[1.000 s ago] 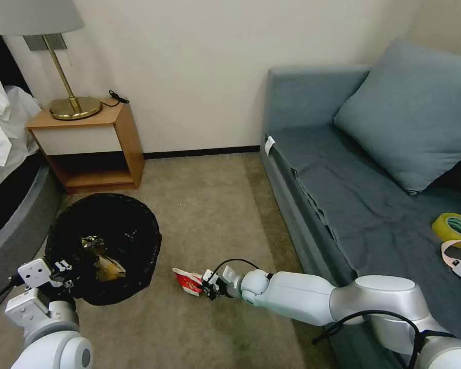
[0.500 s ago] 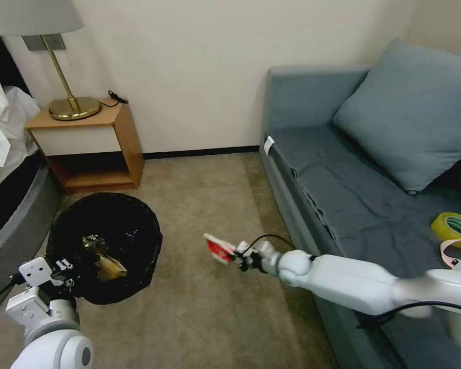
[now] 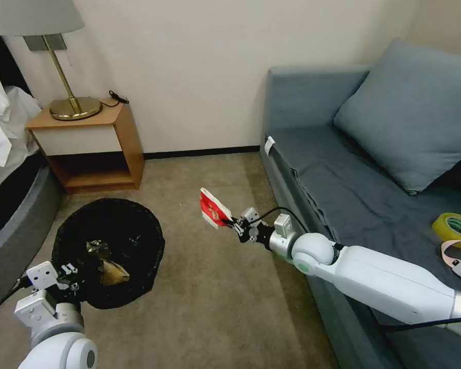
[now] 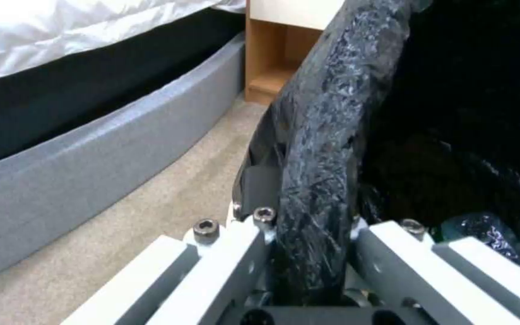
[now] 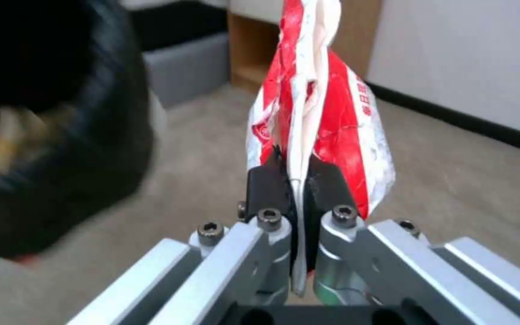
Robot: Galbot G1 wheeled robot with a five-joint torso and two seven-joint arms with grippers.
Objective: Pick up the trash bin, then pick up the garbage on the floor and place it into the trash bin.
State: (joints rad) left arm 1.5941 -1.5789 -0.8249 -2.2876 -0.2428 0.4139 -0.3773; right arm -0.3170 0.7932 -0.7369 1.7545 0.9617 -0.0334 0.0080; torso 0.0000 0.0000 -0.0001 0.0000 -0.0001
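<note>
I have the right gripper (image 3: pixel 229 222) out over the carpet (image 3: pixel 210 287), off the floor and in front of the grey sofa (image 3: pixel 343 195), its fingers (image 5: pixel 326 185) pinched tight on the lower edge of the flattened red-and-white carton (image 3: pixel 213 207). The carton stands upright above the jaws, lifted clear of the floor, and in the right wrist view (image 5: pixel 320 117) I can see its white folded edge running straight down between the two black pads.

My left gripper (image 3: pixel 69 274) sits low at my left, closed on the near rim of the trash bin (image 3: pixel 138 230). In the left wrist view the rim, wrapped in crinkly black plastic (image 4: pixel 326 135), passes between the fingers (image 4: pixel 254 180) and they are clamped on it (one inside the bin, one outside).

The bin's mouth faces up toward the head camera, between the bed base (image 3: pixel 10 230) and the carton, with the wooden nightstand (image 3: pixel 92 148) just behind it. Inside, on the black liner, I see a gold-brown snack wrapper (image 3: pixel 111 271) and, beside it, a small darker piece with a shiny top (image 3: pixel 95 248); I cannot tell what that one is.

The carton is well apart from the bin, to its right and not over the opening. A yellow tape roll (image 3: pixel 453 225) lies on the sofa seat, far from both grippers.
</note>
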